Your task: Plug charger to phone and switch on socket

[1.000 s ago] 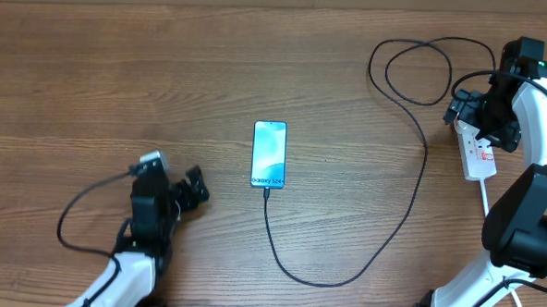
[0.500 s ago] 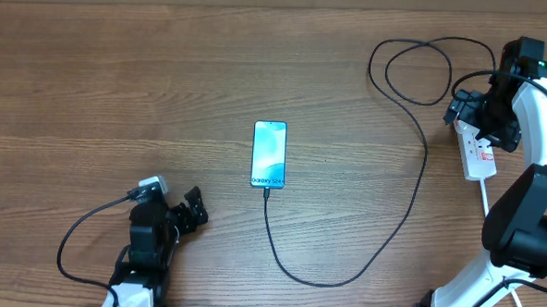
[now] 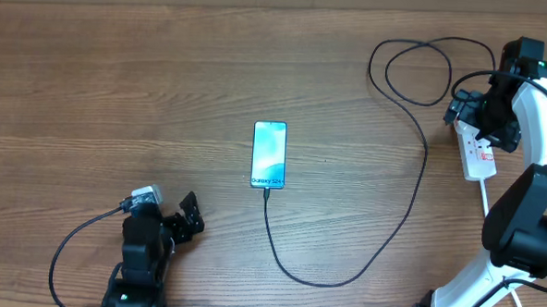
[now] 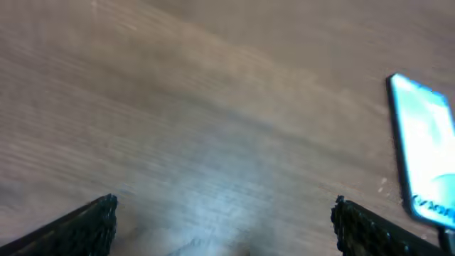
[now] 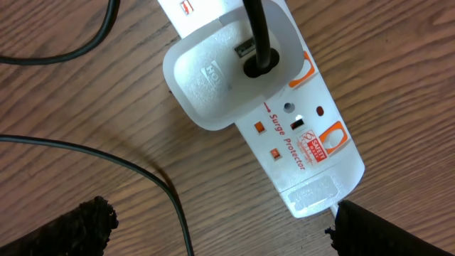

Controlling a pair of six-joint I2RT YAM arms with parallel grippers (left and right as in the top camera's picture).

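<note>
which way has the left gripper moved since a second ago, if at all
Yes: the left gripper has drawn back toward the view's bottom edge, away from the phone.

- Bare wood of the table (image 3: 119, 82) lies open left of the phone (image 3: 269, 154) and beyond it.
- Open wood separates the left gripper (image 3: 191, 218) from the phone.
- The charger (image 3: 426, 158) cable sweeps across the right half, looping just beyond the socket (image 3: 480, 155).
- The right arm (image 3: 546, 101) overhangs the socket's far end.
</note>
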